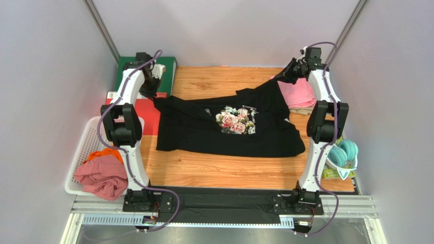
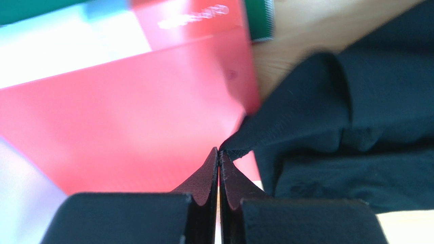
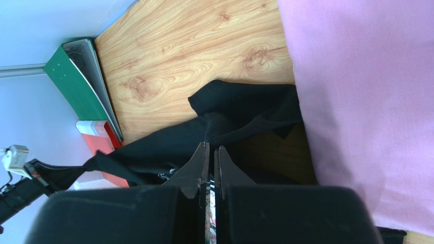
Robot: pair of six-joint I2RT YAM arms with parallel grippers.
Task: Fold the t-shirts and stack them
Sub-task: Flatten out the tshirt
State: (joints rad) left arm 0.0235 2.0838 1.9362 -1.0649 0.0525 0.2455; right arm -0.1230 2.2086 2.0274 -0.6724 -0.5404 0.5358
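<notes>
Black shirt (image 1: 229, 127) lies spread on the table (image 1: 214, 170), print up. Farther back, my left gripper (image 2: 219, 151) is pinched closed on its far left corner. My right gripper (image 3: 211, 146) is closed on its far right corner, beside the pink shirt (image 3: 356, 101). I should lift both evenly, keeping the edge taut.

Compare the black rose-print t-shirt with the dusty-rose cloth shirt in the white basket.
The black t-shirt lies spread on the wooden table; the dusty-rose shirt sits bunched in the white plastic basket. The black one is printed, the dusty-rose one plain. The left claw and right claw pinch the black one, not the dusty-rose one. Both are soft cloth.
</notes>
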